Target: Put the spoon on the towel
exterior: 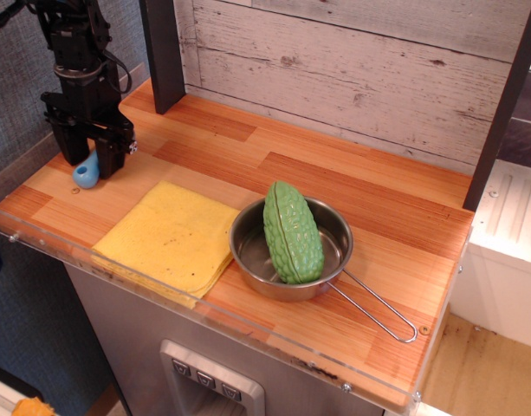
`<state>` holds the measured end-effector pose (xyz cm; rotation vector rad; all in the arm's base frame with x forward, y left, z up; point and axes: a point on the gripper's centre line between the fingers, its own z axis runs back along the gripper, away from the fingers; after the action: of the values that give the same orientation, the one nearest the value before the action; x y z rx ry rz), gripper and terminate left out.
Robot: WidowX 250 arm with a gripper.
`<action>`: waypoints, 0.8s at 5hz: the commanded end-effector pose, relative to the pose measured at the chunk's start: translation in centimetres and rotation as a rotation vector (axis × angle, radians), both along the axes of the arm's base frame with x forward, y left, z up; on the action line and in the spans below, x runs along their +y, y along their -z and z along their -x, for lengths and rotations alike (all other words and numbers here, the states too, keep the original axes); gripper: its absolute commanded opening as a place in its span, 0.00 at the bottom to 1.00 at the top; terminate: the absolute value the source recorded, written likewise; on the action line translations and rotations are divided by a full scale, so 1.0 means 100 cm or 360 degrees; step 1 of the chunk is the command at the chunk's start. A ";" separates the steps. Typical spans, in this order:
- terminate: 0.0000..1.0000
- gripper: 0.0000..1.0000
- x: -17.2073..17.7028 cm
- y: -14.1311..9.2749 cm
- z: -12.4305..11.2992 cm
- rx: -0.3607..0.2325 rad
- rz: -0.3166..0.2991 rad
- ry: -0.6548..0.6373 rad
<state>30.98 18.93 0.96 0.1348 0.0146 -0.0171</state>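
Spoon (85,172) and gripper (89,158) are found together at the far left corner of the counter (248,156); only the light-blue handle end is seen, poking out low between the two black fingers (112,154), which are lowered on either side of it; whether the handle is actually pinched or merely straddled cannot be told, and the spoon's bowl is hidden behind the gripper. The surface is made of striped orange-brown wood planks, backed by a whitewashed plank wall (352,61); a dark upright post (164,52) is set at the back left and another (503,104) at the right; a clear plastic lip (144,286) is run along the front edge. The yellow towel (171,236) is laid flat near the front edge, just in front and to the right of the spoon, apart from it, with a strip of bare wood between them. A steel pan (287,260) is placed just beside the towel's right edge, its rim touching or nearly touching the cloth; a bumpy green gourd (293,230) is stood leaning inside it; the wire handle (378,308) is pointed toward the front right corner. Open wood is left behind the towel and across the back of the counter.
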 end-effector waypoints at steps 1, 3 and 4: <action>0.00 0.00 -0.017 -0.058 0.008 -0.0278 0.0011 0.0012; 0.00 0.00 -0.089 -0.078 0.038 -0.0307 0.0185 0.0109; 0.00 0.00 -0.111 -0.061 0.053 -0.0235 0.0173 0.0154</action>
<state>25.60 7.54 5.28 0.0063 -0.0878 -0.0993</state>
